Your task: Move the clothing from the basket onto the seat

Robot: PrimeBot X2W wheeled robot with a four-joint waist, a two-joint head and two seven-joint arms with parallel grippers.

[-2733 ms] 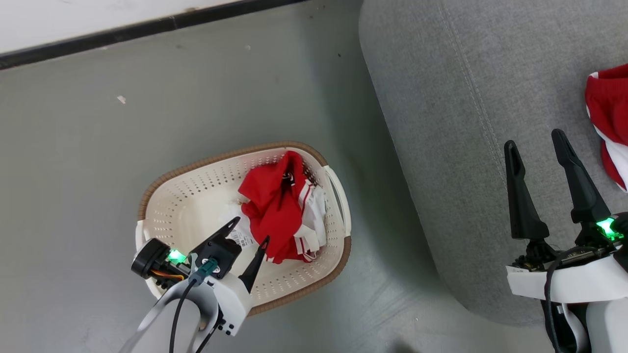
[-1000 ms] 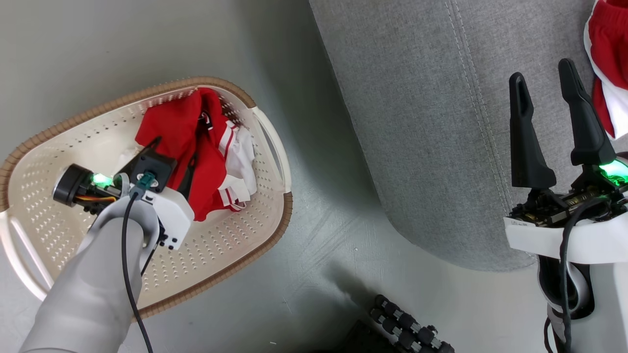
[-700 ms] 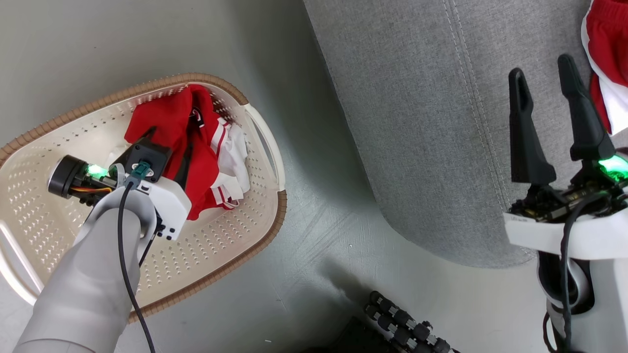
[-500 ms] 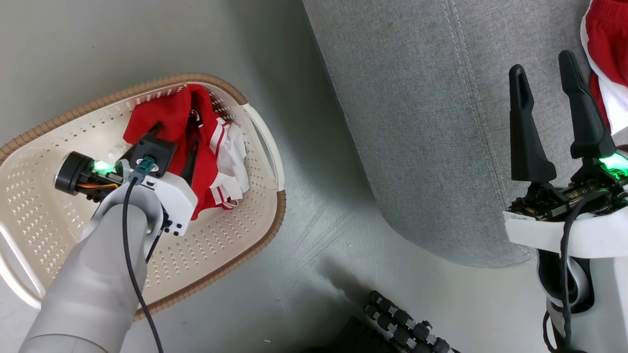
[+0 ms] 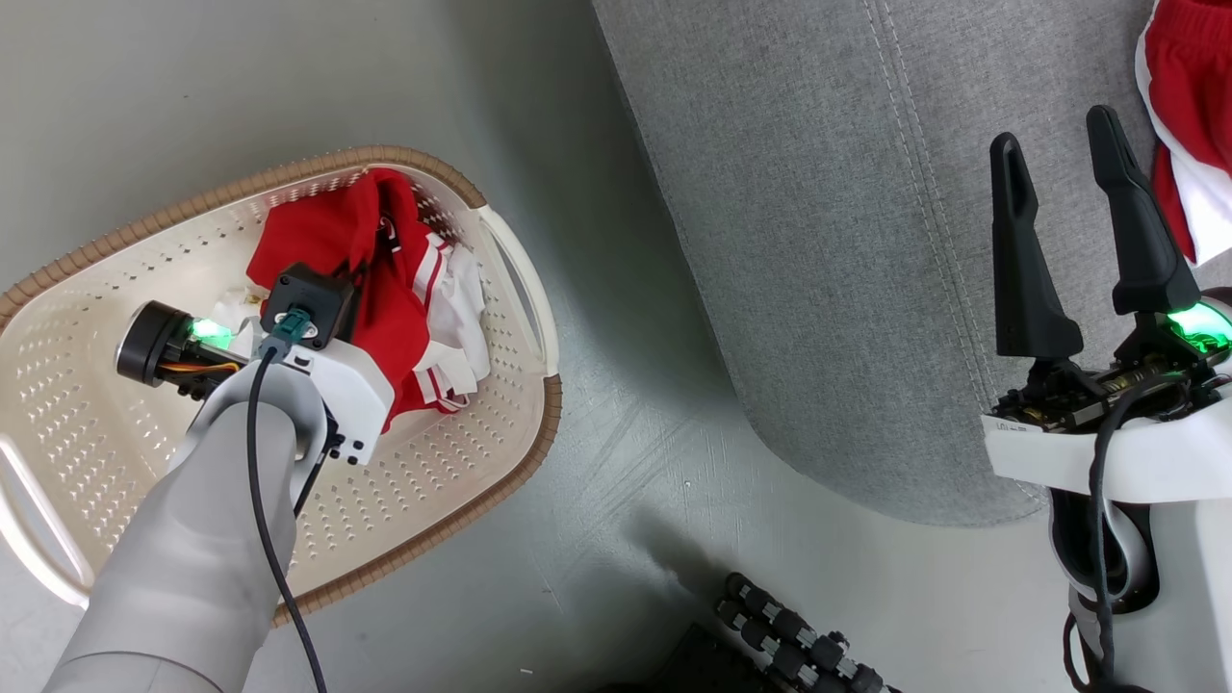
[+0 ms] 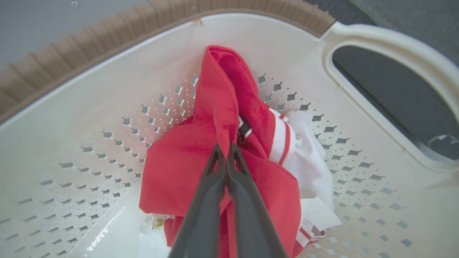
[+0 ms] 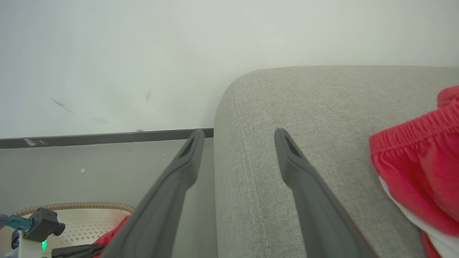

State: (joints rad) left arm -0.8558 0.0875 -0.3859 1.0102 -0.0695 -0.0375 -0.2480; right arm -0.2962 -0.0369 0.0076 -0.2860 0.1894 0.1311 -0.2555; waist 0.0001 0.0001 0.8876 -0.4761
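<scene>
Down in the basket (image 5: 452,481), the left gripper (image 6: 225,148) presses its two fingers together, pinching a raised fold of the red clothing (image 6: 179,172). The clothing lies bunched against the basket's wall near a handle (image 6: 394,43), with white striped trim spilling to one side. The basket stands on the floor (image 5: 626,452), near the grey seat (image 5: 818,241). The right gripper (image 5: 1053,130) hovers over the seat with fingers spread wide, holding nothing; another red garment (image 5: 1179,106) lies on the seat just beside it.
</scene>
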